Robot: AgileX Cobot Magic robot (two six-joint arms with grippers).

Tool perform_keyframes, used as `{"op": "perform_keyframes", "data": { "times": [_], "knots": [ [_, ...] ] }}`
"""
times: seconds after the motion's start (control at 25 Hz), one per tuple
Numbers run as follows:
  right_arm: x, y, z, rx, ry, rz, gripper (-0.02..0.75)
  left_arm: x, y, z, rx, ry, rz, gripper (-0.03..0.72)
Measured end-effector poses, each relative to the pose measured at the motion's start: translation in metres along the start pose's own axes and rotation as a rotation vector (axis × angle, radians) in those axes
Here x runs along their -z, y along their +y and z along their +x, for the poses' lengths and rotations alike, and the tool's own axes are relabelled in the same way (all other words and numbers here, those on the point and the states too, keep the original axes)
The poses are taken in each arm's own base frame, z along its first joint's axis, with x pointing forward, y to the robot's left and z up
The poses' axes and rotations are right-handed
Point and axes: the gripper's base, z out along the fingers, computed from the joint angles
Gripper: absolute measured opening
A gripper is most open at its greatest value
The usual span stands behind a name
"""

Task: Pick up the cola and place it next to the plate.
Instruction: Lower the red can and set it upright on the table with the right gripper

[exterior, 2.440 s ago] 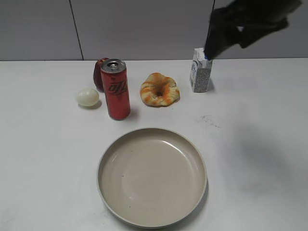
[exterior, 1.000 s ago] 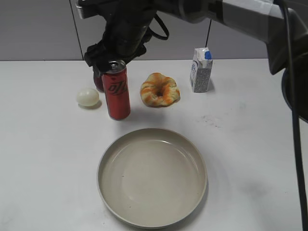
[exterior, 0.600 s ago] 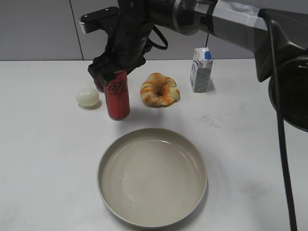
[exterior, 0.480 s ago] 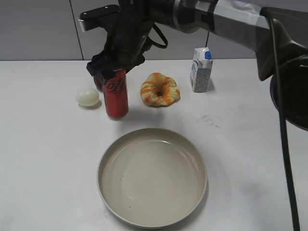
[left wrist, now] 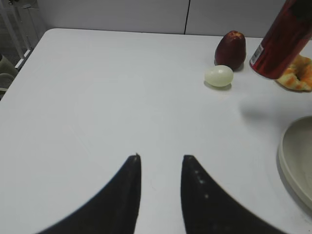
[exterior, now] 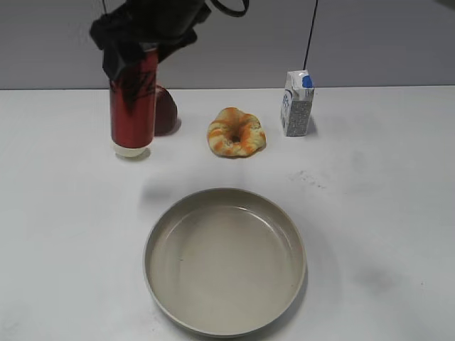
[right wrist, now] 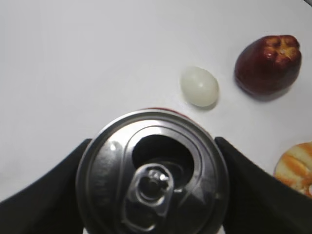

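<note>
The cola (exterior: 133, 106), a tall slim red can, hangs in the air at the upper left of the exterior view, held near its top by my right gripper (exterior: 138, 39). The right wrist view looks straight down on its silver opened top (right wrist: 152, 178), with a black finger on each side. The can's lower end also shows in the left wrist view (left wrist: 280, 46). The beige plate (exterior: 170, 227) lies at the front centre, right of and nearer than the can. My left gripper (left wrist: 160, 158) is open and empty over bare table at the left.
A white egg (right wrist: 199, 86) lies below the lifted can, with a dark red apple-like fruit (right wrist: 267, 64) beside it. An orange bread ring (exterior: 235, 132) and a small milk carton (exterior: 296, 104) stand behind the plate. The table's left edge (left wrist: 19, 73) shows.
My right gripper closed on the cola and lifted it off the table, carrying it up and to the left, over the egg. The plate and the other items have not moved.
</note>
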Motion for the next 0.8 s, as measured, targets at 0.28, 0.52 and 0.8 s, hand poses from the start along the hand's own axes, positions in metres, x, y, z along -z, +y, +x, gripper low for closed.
{"op": "perform_keyframes", "data": {
  "times": [0.28,0.52,0.8],
  "knots": [
    [0.01,0.065,0.005,0.124,0.054,-0.075,0.512,0.0,0.0,0.0,0.0,0.0,0.0,0.227],
    [-0.006,0.097,0.019,0.219,0.119,-0.042,0.512,0.0,0.0,0.0,0.0,0.0,0.0,0.227],
    [-0.071,0.084,0.059,0.197,0.308,-0.016,0.512,0.0,0.0,0.0,0.0,0.0,0.0,0.227]
  ]
}}
